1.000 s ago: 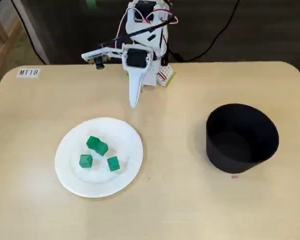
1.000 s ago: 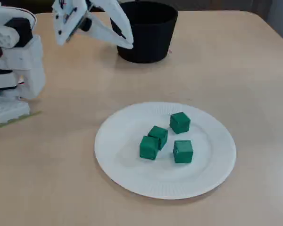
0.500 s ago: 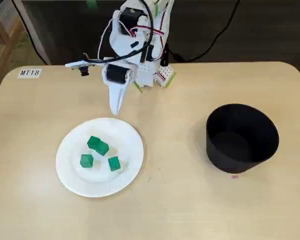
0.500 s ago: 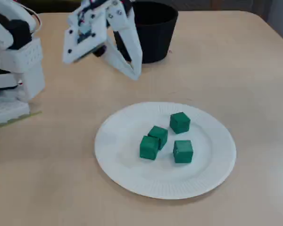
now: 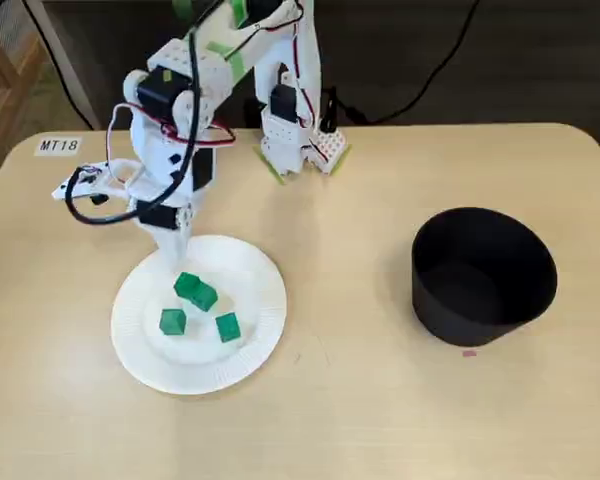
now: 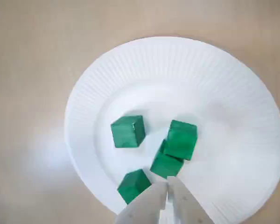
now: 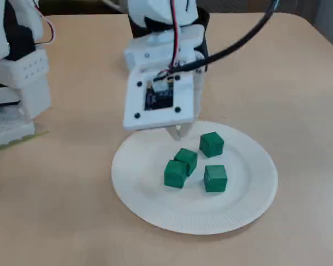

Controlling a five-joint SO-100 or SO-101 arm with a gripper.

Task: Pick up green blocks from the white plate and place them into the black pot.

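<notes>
End effector [image 6: 168, 185], fingers pressed together and empty, hangs over plate [image 6: 214, 93] rim; should spread wide before dropping astride nearest block [image 6: 163, 165].

The tan table [image 5: 380, 420] bears a white plate [image 5: 262, 322], black pot [image 5: 480, 312] and arm base [image 5: 302, 152].

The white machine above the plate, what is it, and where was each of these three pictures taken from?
It is a small robot arm on a table. Two cameras stand still: one looks down on everything, one sits low beside the white plate. The third rides on the arm, looking down past its end effector, a two-finger pincer, shut and holding nothing. Below it that plate carries four green blocks. A black pot stands apart, at right in the down-looking view.
</notes>
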